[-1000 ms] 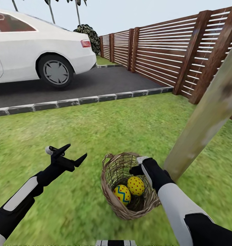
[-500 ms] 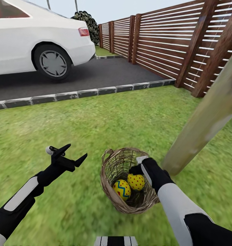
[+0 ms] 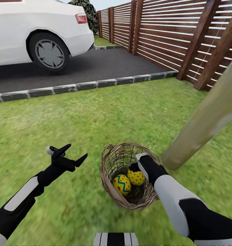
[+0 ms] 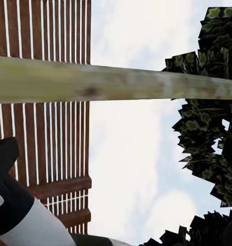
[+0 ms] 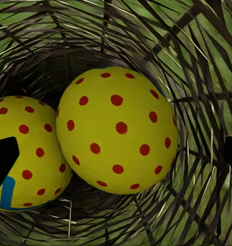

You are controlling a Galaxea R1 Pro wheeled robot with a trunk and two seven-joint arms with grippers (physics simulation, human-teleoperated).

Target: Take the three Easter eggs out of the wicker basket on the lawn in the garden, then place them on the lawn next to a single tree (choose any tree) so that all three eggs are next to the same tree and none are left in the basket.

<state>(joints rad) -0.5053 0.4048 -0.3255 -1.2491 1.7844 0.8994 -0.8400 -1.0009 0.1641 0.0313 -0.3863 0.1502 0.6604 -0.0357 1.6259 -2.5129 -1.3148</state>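
Green lawn (image 3: 95,116) runs up to a grey kerb (image 3: 78,87) and dark driveway (image 3: 105,66) with a white car (image 3: 37,30); brown slat fence (image 3: 170,37) behind. Wicker basket (image 3: 109,181) sits on grass just beside the tree (image 3: 204,116) – two eggs (image 3: 122,184) visible inside. Right gripper (image 5: 116,154) dips into the basket, fingertips spread around the dotted egg (image 5: 116,130). Left gripper (image 3: 73,153) hangs spread, holding nothing.
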